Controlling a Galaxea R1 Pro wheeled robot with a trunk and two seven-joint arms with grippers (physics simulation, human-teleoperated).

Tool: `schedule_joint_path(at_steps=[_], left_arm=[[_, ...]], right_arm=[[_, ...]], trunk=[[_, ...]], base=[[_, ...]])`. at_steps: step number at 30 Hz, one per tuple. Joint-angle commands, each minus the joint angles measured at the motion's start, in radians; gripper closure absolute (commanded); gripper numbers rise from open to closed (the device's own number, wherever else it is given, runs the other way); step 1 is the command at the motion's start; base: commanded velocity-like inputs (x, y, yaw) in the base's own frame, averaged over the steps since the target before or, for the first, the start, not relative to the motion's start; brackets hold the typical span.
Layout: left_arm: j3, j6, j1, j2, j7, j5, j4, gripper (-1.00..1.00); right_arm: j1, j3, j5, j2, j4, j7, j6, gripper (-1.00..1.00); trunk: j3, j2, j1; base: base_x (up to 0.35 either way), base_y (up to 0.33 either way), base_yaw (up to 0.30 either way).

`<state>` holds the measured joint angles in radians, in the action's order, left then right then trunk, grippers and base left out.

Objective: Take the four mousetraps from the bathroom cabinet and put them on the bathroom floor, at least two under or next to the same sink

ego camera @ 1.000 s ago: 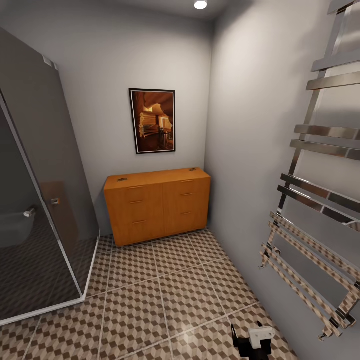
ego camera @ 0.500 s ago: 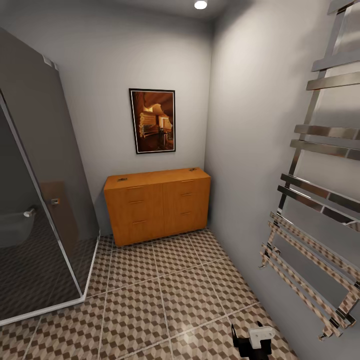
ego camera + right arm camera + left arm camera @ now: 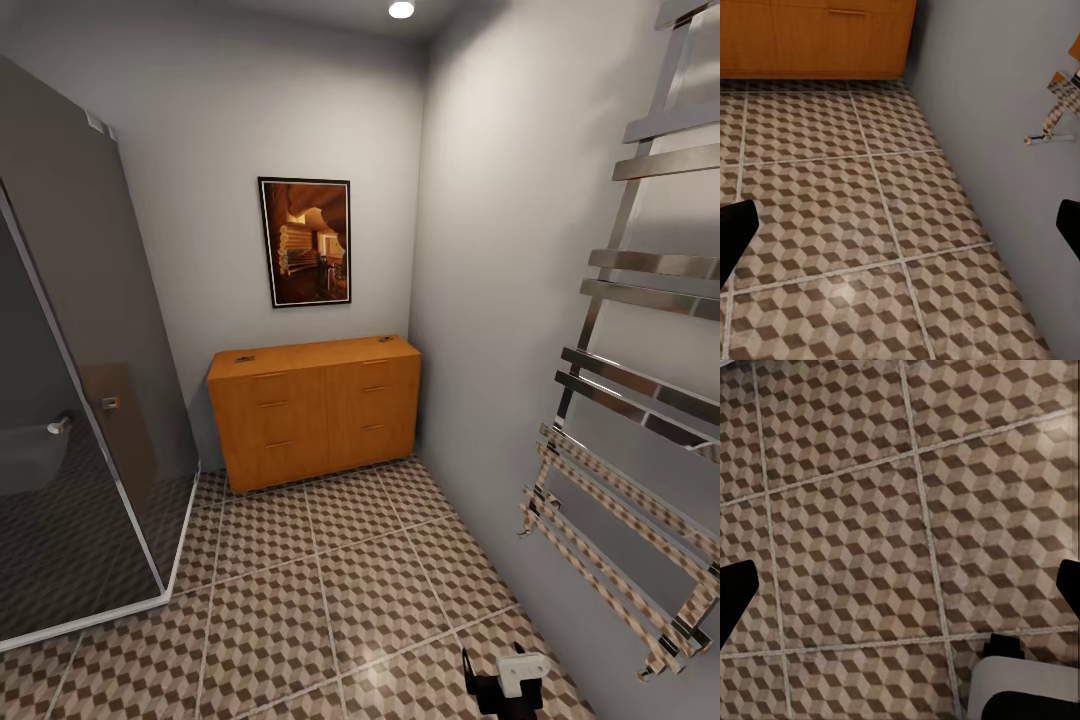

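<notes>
cabinet, perhaps mousetraps atop

A round ceiling lamp glows at the top of the head view and lights the room evenly but softly; the grey walls shade darker toward the corners. A pale sheen lies on the patterned floor tiles near the lower edge. The dark glass shower screen mirrors the tiles dimly, and the chrome towel rail reflects them too. Straight lines bow at the head view's edges. Both wrist views look slightly soft.
</notes>
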<state>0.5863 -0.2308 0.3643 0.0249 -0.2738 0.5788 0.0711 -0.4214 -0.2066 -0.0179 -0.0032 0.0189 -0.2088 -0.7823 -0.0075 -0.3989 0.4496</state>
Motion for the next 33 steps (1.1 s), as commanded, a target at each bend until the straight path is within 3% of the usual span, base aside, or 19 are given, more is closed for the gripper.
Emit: schedule_joint_path(at_steps=[1, 33], left_arm=[[0.006, -0.004, 0.001, -0.003, 0.0, 0.004, 0.003, -1.0], [0.006, -0.012, 0.001, -0.009, 0.001, 0.003, 0.001, -1.0]], right_arm=[[0.0, -0.008, -0.002, 0.0, -0.001, -0.009, -0.001, -1.0], [0.0, -0.008, -0.002, -0.001, -0.001, -0.009, -0.002, -1.0]], trunk=[[-0.001, -0.001, 0.0], [-0.001, -0.001, 0.0]], base=[[0.0, 0.0, 0.0], [0.0, 0.0, 0.0]])
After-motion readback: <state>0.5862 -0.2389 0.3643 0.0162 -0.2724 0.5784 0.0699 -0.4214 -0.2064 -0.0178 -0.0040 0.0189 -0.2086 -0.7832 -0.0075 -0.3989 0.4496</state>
